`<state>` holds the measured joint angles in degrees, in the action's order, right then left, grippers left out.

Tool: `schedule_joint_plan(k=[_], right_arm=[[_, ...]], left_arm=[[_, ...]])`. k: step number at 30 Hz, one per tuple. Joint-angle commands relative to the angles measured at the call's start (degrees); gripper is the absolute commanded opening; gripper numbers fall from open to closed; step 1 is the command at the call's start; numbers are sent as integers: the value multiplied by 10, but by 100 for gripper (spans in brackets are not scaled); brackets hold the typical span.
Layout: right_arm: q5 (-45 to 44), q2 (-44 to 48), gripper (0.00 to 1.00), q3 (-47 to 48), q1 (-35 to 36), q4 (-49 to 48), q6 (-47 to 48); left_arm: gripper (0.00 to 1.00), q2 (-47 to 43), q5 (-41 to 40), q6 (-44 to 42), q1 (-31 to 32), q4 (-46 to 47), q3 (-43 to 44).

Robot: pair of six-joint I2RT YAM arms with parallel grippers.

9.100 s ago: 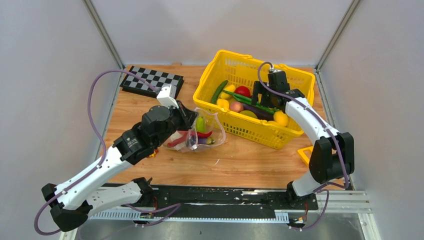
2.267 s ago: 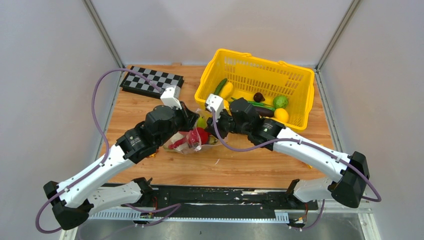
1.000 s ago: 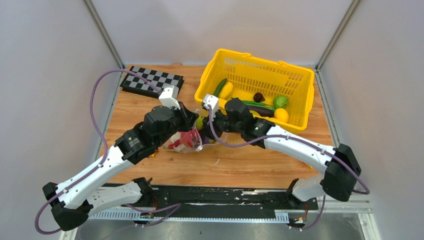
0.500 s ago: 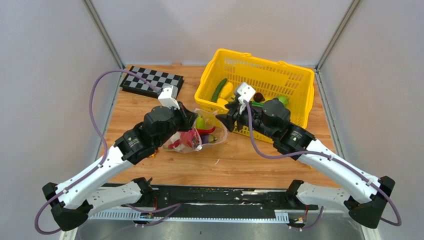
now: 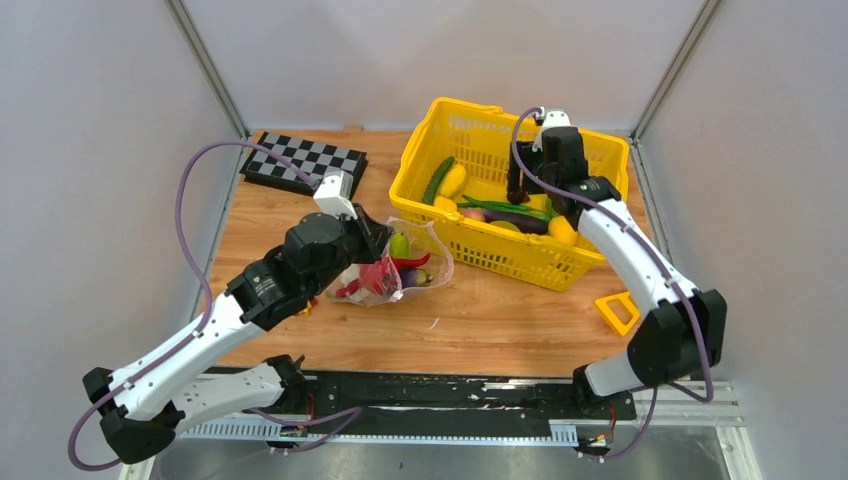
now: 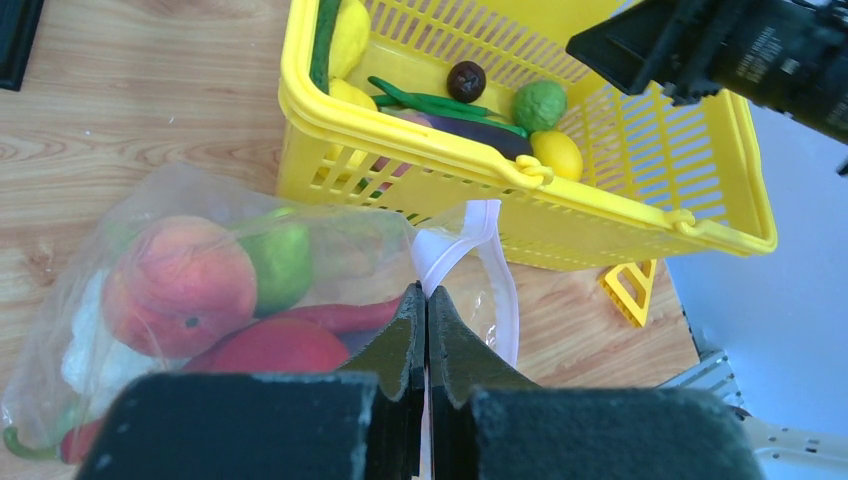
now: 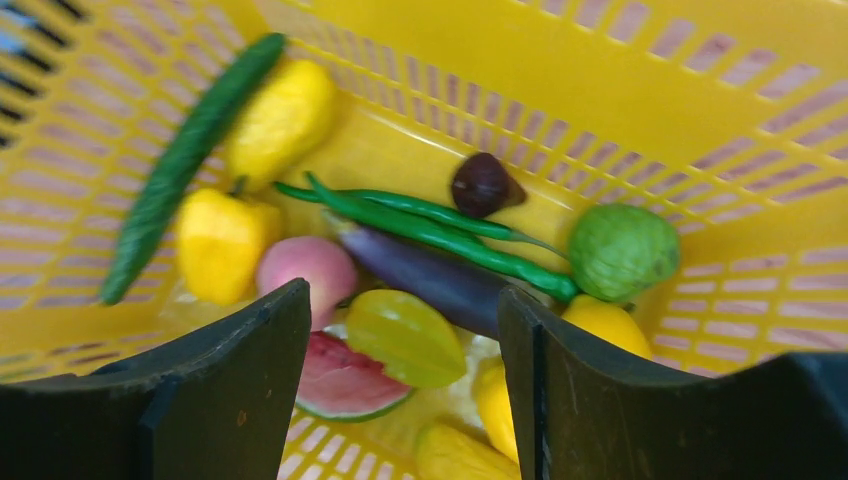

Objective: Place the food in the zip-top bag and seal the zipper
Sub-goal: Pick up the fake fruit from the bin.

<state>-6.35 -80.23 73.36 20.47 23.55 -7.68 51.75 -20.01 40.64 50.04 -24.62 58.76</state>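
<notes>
The zip-top bag lies left of the basket and holds food: a peach, a green fruit, a red chili and a red round piece. My left gripper is shut on the bag's rim strip, the zipper, and holds the mouth up; the slider is not visible. My right gripper is open and empty, hanging over the basket's food: a purple eggplant, green chilies, a yellow pepper, a pink peach and a starfruit.
The yellow basket stands at the back right, with its near rim close to the bag. A checkerboard lies at the back left. A yellow triangular piece lies on the table at the right, near the right arm.
My right gripper has left the bag's mouth and swung back right over the basket, now open and empty. The bag holds one more red piece. My left gripper has kept its hold.
</notes>
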Motion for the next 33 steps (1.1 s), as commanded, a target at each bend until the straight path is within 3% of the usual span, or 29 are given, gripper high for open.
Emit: schedule_joint_plan(k=[1, 6, 12, 22, 26, 33], right_arm=[[-51, -75, 69, 69, -34, 91, -7], [-62, -160, 69, 109, -39, 151, 15], [126, -201, 72, 111, -40, 160, 48], [299, -219, 76, 96, -36, 95, 28], [306, -261, 77, 128, -23, 119, 35], [229, -326, 80, 166, 3, 155, 48]], left_arm=[[0, -15, -7, 1, -2, 17, 0], [0, -18, -8, -3, -2, 17, -3], [0, -14, -6, -8, -3, 15, 1], [0, -12, -9, -6, -2, 17, -2], [0, -13, -8, -5, -2, 16, 0], [0, -14, -7, -5, -2, 15, -1]])
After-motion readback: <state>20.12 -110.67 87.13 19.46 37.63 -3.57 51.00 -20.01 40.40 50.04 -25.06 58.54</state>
